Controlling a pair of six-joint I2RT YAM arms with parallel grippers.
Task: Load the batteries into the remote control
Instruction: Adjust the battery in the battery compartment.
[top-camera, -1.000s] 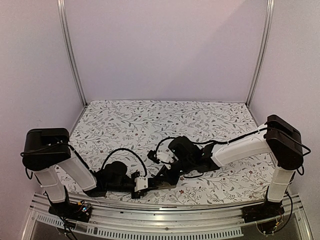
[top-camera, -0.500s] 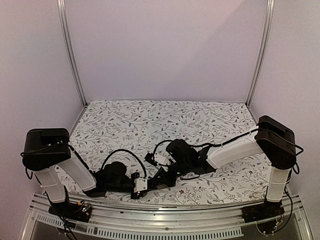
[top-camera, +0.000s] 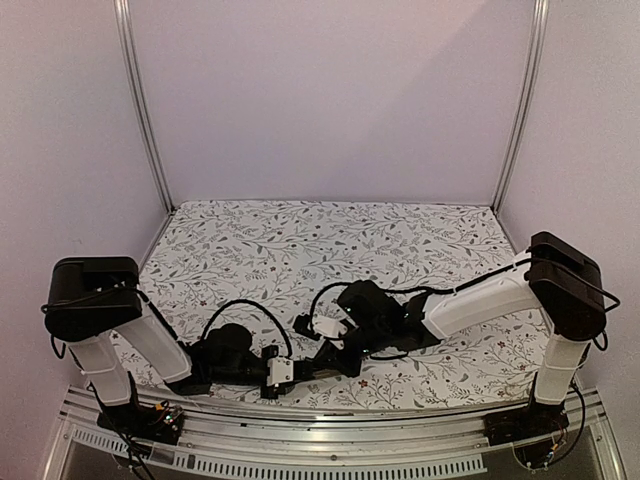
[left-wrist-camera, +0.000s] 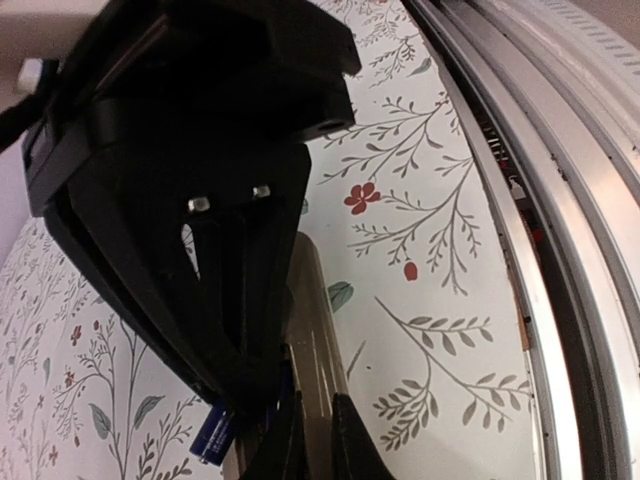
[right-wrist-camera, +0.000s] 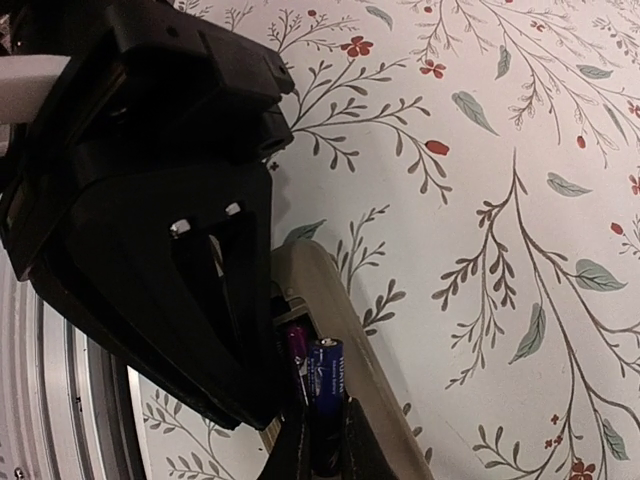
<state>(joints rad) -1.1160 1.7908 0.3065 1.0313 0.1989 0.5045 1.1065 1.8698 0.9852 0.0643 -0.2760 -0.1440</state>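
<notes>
In the right wrist view the remote control (right-wrist-camera: 345, 330) lies back up, its greyish shell showing the dark battery recess. My right gripper (right-wrist-camera: 325, 445) is shut on a blue battery (right-wrist-camera: 328, 385), its end set in the recess beside a purplish battery (right-wrist-camera: 298, 350). In the left wrist view my left gripper (left-wrist-camera: 318, 445) is pinched on the remote control (left-wrist-camera: 318, 330), and the blue battery (left-wrist-camera: 212, 435) sticks out beneath the right gripper's black body (left-wrist-camera: 200, 180). From above, both grippers, left (top-camera: 300, 368) and right (top-camera: 326, 360), meet near the front edge and hide the remote.
The floral tablecloth (top-camera: 300, 250) covers the table. An aluminium rail (left-wrist-camera: 560, 200) runs along the near edge, close to the remote. The left gripper's black body (right-wrist-camera: 150, 220) crowds the recess in the right wrist view. White walls and metal posts (top-camera: 140, 110) enclose the table.
The right arm swung a little left, then back right and lower over the remote. The left arm has stayed put, with its jaws held shut.
</notes>
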